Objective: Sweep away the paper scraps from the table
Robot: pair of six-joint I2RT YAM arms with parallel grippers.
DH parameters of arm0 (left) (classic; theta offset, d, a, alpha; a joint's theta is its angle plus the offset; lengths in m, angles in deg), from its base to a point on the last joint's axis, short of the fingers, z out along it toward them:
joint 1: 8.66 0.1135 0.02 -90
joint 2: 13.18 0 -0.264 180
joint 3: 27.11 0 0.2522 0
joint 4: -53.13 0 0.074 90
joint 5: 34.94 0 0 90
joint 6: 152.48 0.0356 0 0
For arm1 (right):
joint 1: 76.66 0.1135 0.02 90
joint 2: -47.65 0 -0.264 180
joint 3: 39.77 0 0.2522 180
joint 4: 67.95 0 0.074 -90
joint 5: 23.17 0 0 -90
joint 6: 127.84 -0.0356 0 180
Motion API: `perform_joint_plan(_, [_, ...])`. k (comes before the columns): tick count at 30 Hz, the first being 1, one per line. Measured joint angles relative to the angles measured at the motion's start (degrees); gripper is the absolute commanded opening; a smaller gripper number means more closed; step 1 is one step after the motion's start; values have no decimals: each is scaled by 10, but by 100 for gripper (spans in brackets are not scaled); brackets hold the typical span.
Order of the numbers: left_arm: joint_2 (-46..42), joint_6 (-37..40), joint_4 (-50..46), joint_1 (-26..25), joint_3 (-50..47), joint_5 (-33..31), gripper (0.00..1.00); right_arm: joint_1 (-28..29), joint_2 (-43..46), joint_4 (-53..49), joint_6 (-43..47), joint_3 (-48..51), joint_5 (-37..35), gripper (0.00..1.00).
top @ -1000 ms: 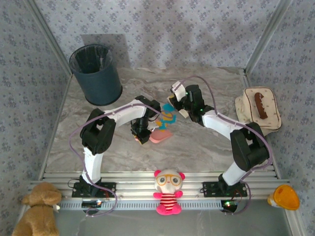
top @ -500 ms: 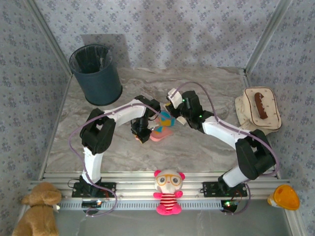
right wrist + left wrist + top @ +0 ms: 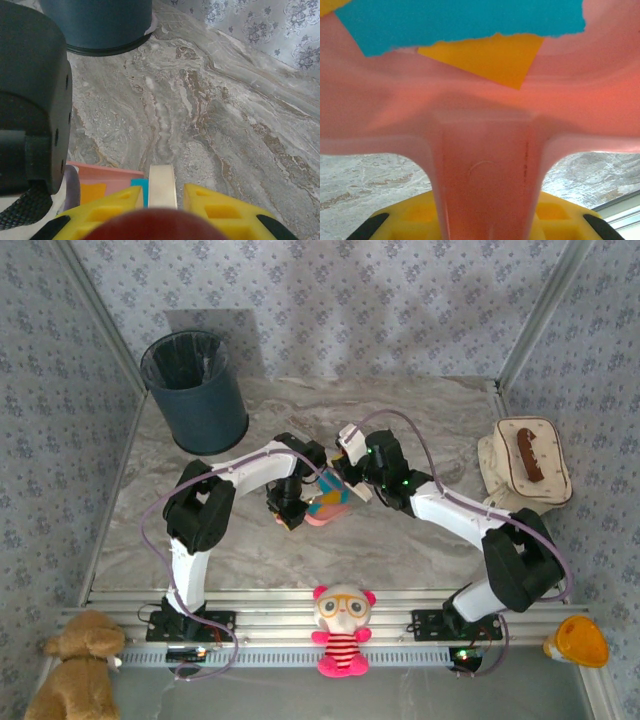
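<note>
The left gripper sits just left of the table's centre. Its fingers pinch the handle of the pink dustpan. The pan's long axis runs from that handle, at the near-left, to the open mouth at the far-right.

The paper scraps, cyan and orange, lie bunched inside the pan at its mouth end, directly ahead of the left fingers. No loose scrap can be made out on the bare tabletop.

The right gripper stands just beyond the mouth, opposite the left arm. Its fingers are pressed onto a cream sweeping tool, whose edge meets the pan lip. The left arm is nearer the scraps and carries them.

The dark bin stands well apart at the far left.

Compared with one second ago, the right gripper has moved nearer and leftward, and the scraps have passed from the tabletop into the pan.
</note>
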Motion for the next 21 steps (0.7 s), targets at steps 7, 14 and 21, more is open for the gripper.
perform_joint_plan(7, [4,0,-1,-7,5,0,0,0,6,1,-28,3,7,0])
perform_joint_plan(14, [8,3,0,-14,10,0,0,0,24,9,-56,19,12,0])
perform_joint_plan(21, [8,5,1,-16,10,0,0,0,61,25,-87,50,-21,0])
